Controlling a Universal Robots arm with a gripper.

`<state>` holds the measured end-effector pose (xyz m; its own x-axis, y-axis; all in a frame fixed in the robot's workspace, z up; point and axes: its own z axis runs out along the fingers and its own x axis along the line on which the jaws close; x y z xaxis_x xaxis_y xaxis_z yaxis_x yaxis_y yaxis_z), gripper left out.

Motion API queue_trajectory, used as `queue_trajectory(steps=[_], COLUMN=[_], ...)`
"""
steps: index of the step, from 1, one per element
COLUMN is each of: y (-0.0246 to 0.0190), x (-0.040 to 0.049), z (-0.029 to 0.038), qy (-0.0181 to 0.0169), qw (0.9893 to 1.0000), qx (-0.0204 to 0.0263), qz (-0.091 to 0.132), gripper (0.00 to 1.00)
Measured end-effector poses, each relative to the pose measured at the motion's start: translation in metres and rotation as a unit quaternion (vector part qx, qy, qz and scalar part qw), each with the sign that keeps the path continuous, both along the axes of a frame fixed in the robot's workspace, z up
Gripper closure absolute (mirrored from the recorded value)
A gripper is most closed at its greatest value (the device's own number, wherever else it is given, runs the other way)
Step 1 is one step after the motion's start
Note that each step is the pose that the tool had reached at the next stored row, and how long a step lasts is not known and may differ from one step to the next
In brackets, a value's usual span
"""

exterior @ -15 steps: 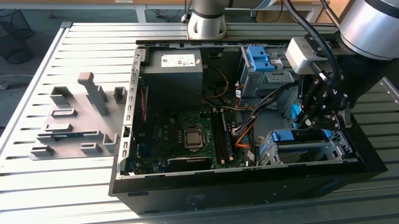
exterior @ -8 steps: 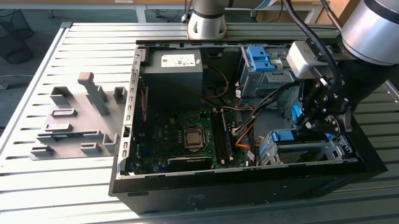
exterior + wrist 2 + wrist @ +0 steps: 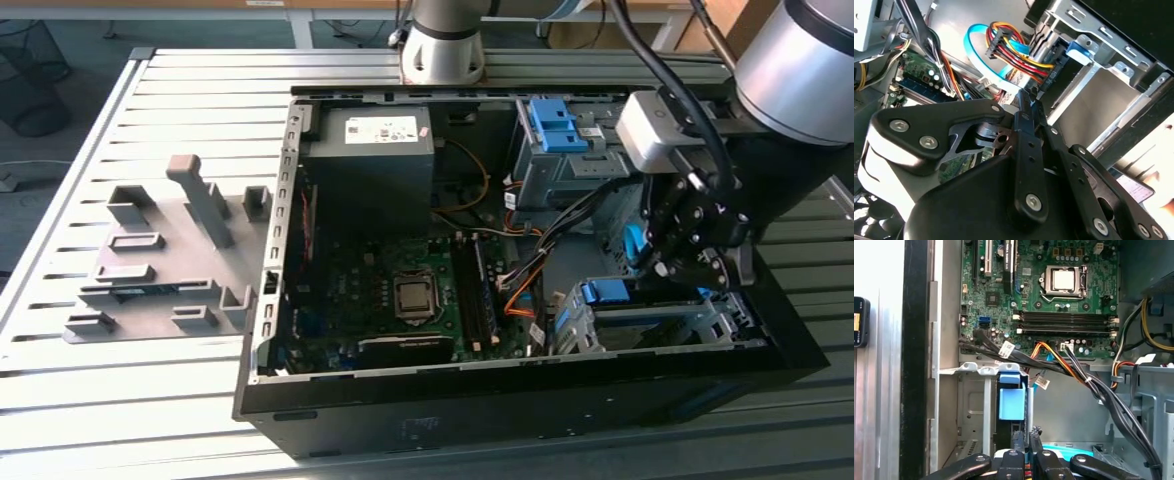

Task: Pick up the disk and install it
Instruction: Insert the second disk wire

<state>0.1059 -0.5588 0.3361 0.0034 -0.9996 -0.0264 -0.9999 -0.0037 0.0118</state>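
Fingertips of the black gripper point(image 3: 1026, 432) press together beside the silver metal drive cage point(image 3: 974, 405); we see a blue-framed disk point(image 3: 1008, 402) mostly hidden inside it.

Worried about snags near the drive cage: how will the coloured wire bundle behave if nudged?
Probably floppy: the wire bundle curves loosely. Likely light, but it is tethered by its black connector, so it would probably tug or spring back rather than move away.
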Motion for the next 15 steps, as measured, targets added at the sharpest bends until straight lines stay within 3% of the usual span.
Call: queue_trajectory(steps=[4,8,15], y=[-0.0036,-0.0037,-0.0038], x=[0.0013,0.0016,0.0016], z=[-0.001,-0.002,-0.0047], qy=[0.0005,0.0011,0.0011], qw=[1.0,1.0,1.0], qx=[0.0024,0.006,0.0069], qz=[-0.001,-0.001,-0.001], gripper=[0.84,0.84,0.84])
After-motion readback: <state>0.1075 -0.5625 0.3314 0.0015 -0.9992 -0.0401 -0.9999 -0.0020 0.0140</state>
